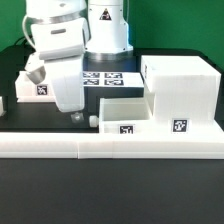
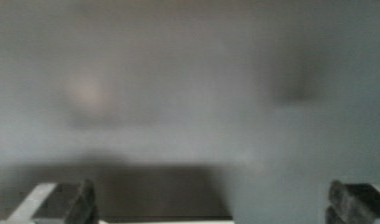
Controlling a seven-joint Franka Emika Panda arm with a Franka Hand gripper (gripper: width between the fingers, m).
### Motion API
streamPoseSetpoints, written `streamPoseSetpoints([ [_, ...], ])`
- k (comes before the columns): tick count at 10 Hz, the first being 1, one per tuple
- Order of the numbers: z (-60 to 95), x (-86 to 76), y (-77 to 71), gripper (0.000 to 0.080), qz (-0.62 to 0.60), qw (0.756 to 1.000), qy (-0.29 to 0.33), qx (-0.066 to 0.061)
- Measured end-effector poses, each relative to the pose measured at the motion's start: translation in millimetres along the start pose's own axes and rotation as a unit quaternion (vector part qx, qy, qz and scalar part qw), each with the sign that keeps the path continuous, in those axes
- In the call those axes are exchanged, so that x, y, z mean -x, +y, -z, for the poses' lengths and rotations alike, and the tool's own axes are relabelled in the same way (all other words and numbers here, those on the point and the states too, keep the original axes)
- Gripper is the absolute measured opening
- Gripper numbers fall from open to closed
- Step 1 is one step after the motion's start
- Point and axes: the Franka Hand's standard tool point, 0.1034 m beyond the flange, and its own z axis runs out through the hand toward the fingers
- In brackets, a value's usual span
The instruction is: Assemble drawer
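Note:
The large white boxy casing (image 1: 182, 88) stands at the exterior view's right, with a tag low on its front. One white tray (image 1: 128, 112) lies open-topped next to it, its small knob (image 1: 93, 120) toward my gripper. The second tray (image 1: 35, 84) sits behind my arm at the exterior view's left, partly hidden. My gripper (image 1: 76, 112) hangs low between the two trays, just beside the knob. In the wrist view the picture is blurred. My gripper (image 2: 212, 202) is open there, the fingers (image 2: 62, 202) stand wide apart and nothing is between them.
A long low white border wall (image 1: 110, 143) runs along the front, right against the tray and the casing. The marker board (image 1: 106, 78) lies flat behind the tray. The robot base (image 1: 105, 25) stands at the back on a black table.

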Motion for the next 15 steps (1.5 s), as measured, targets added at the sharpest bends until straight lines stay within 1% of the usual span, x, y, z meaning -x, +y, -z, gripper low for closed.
streamPoseSetpoints([
  [2, 0.1, 3.0, -0.5, 0.0649, -0.002, 1.0, 0.0, 0.0],
  [4, -1.4, 1.2, -0.2, 0.0649, 0.001, 1.0, -0.001, 0.001],
  [5, -5.2, -8.1, 1.3, 0.0649, 0.01, 1.0, 0.0, 0.004],
  [6, -7.0, -17.6, 2.4, 0.0649, 0.025, 1.0, -0.002, 0.002],
  [7, -6.8, -18.6, 3.7, 0.0649, 0.033, 0.999, -0.008, 0.001],
  [9, -9.0, -18.9, 5.1, 0.0649, 0.028, 0.999, -0.018, -0.002],
  [11, -6.9, -18.1, 5.5, 0.0649, 0.008, 1.0, -0.02, -0.001],
  [13, -8.5, -17.6, 4.5, 0.0649, 0.008, 1.0, -0.02, -0.003],
  [14, -8.0, -17.0, 4.9, 0.0649, 0.014, 1.0, -0.02, -0.005],
  [15, -4.9, -15.3, 10.7, 0.0649, 0.032, 0.999, -0.018, -0.012],
])
